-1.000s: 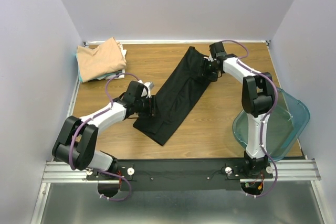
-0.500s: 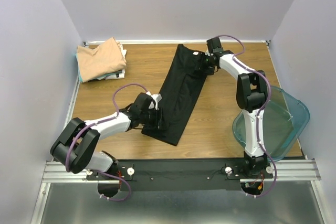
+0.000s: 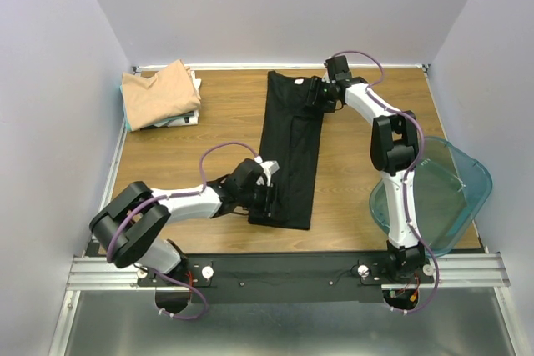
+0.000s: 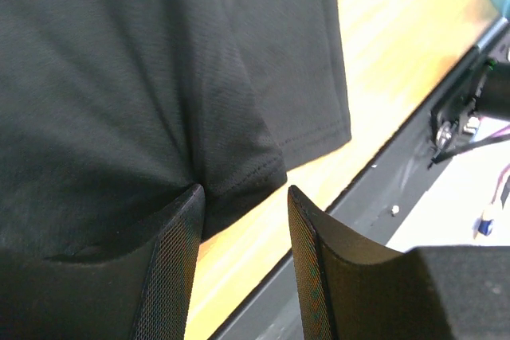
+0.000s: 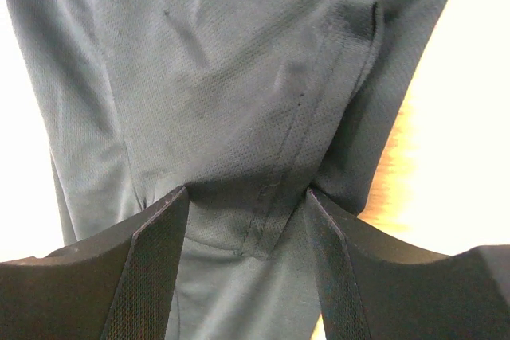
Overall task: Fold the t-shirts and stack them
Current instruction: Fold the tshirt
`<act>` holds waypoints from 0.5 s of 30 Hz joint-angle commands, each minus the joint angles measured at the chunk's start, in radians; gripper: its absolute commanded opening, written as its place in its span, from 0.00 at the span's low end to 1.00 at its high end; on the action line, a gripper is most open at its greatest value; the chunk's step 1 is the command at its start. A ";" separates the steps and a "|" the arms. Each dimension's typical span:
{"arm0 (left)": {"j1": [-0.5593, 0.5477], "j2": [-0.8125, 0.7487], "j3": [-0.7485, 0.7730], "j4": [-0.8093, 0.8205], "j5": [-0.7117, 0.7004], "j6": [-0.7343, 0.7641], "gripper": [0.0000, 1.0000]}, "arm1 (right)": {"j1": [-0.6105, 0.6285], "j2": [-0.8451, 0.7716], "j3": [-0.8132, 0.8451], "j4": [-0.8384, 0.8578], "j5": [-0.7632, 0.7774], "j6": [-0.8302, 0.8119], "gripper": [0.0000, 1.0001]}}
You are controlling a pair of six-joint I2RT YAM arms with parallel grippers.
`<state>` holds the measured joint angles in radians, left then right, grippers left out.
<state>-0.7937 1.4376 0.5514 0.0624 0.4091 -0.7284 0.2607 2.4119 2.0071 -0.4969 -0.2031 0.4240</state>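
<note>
The black t-shirt [image 3: 288, 152] lies as a long narrow strip on the wooden table, running from the far middle toward the near edge. My left gripper [image 3: 267, 198] sits at its near left corner. In the left wrist view the jaws [image 4: 243, 189] stand apart, with bare table between them and the shirt's hem [image 4: 239, 173] at the tips. My right gripper [image 3: 314, 93] is at the shirt's far right edge, its jaws [image 5: 247, 193] apart over the dark cloth [image 5: 239, 77]. The tan t-shirt [image 3: 158, 93] lies folded on pale ones at the far left.
A clear teal plastic bin [image 3: 476, 174] hangs over the table's right edge beside the right arm. The metal rail [image 3: 284, 268] runs along the near edge, close to the shirt's lower end. White walls enclose the table on three sides.
The black shirt has swung from a diagonal to nearly straight. My left gripper moved right and nearer with its lower end, and my right gripper moved left along the far end.
</note>
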 commanded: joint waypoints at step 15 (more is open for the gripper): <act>-0.119 -0.054 0.146 -0.061 -0.144 -0.017 0.54 | 0.005 -0.101 -0.004 -0.052 0.070 -0.102 0.67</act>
<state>-0.9104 1.4746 0.6304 0.0643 0.3695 -0.7746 0.2630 2.4073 2.0193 -0.5026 -0.1951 0.3729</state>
